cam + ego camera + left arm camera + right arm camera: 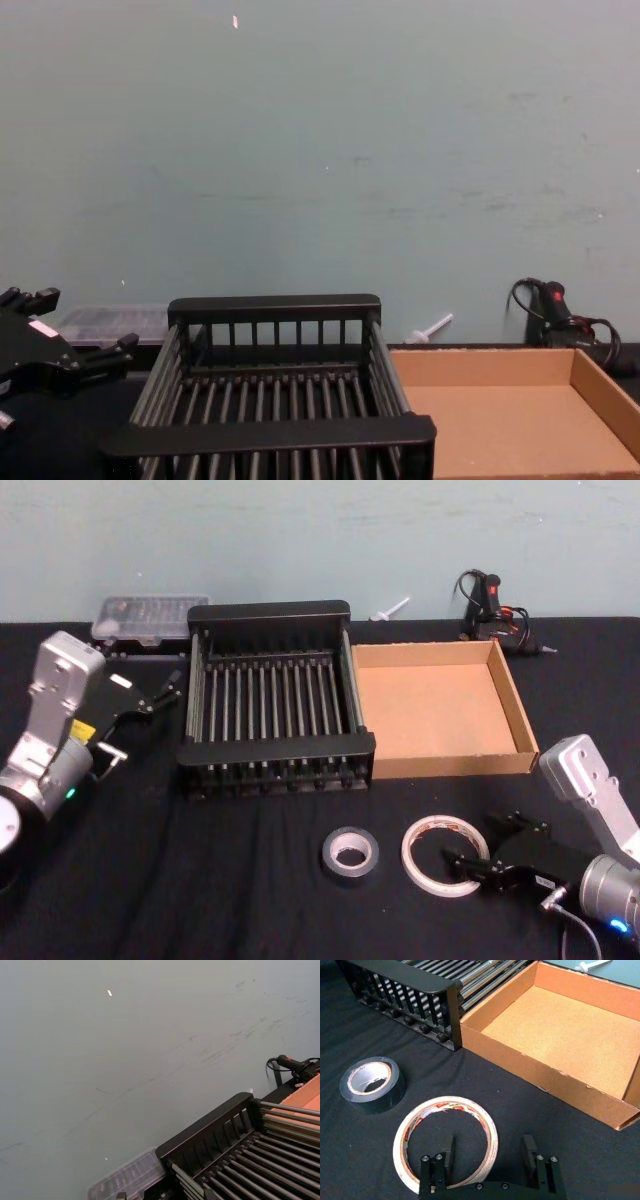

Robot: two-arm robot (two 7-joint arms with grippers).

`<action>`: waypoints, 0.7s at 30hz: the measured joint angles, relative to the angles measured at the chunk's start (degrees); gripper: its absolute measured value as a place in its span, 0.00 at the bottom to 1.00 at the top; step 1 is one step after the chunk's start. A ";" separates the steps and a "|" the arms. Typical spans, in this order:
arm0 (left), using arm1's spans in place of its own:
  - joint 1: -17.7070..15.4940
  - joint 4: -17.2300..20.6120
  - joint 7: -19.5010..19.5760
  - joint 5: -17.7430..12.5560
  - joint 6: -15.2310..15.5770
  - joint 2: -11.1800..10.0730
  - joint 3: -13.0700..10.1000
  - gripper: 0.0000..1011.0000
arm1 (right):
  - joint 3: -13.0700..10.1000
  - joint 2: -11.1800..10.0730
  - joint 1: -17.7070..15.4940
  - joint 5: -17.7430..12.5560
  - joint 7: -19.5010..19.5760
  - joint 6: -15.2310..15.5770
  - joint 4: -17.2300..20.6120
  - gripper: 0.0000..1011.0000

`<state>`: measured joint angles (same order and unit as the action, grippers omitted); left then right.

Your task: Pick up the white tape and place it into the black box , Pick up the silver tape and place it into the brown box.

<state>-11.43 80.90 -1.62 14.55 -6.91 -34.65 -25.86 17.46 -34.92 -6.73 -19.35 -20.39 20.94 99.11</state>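
Observation:
The white tape (413, 852) (470, 1110) lies flat on the black cloth in front of the brown box (430, 715) (560, 1035). My right gripper (470, 865) (489, 1156) is open and low at the roll's right side, with one finger inside the ring and the other outside it. The silver tape (331, 853) (370, 1097) lies flat just left of the white roll, in front of the black box (275, 748) (410, 975) (270, 432). My left gripper (160, 692) (75, 345) hangs open and raised beside the black box's left side. Both boxes hold nothing.
A clear plastic case (150, 618) (130, 1175) stands behind the black box at the back left. A glue gun with cables (490, 605) (555, 310) lies behind the brown box. The brown box butts against the black box's right side.

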 joint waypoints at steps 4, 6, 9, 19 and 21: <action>0.00 0.00 0.00 0.00 0.00 0.00 0.00 0.99 | 0.00 -0.02 -0.01 -0.02 0.02 -0.02 0.01 0.80; 0.00 0.00 0.00 0.00 0.00 0.00 0.00 0.99 | 0.00 -0.03 -0.01 -0.03 0.02 -0.02 0.02 0.73; 0.00 0.00 0.00 0.00 0.00 0.00 0.00 0.99 | 0.00 -0.03 -0.01 -0.04 0.03 -0.03 0.02 0.64; 0.00 0.00 0.00 0.00 0.00 0.00 0.00 0.99 | 0.01 -0.03 -0.01 -0.09 0.05 -0.05 0.02 0.33; 0.00 0.00 0.00 0.00 0.00 0.00 0.00 0.99 | 0.01 -0.03 -0.01 -0.10 0.05 -0.05 0.02 0.24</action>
<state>-11.43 80.90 -1.62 14.55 -6.91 -34.65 -25.86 17.47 -34.95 -6.75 -19.45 -20.34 20.90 99.14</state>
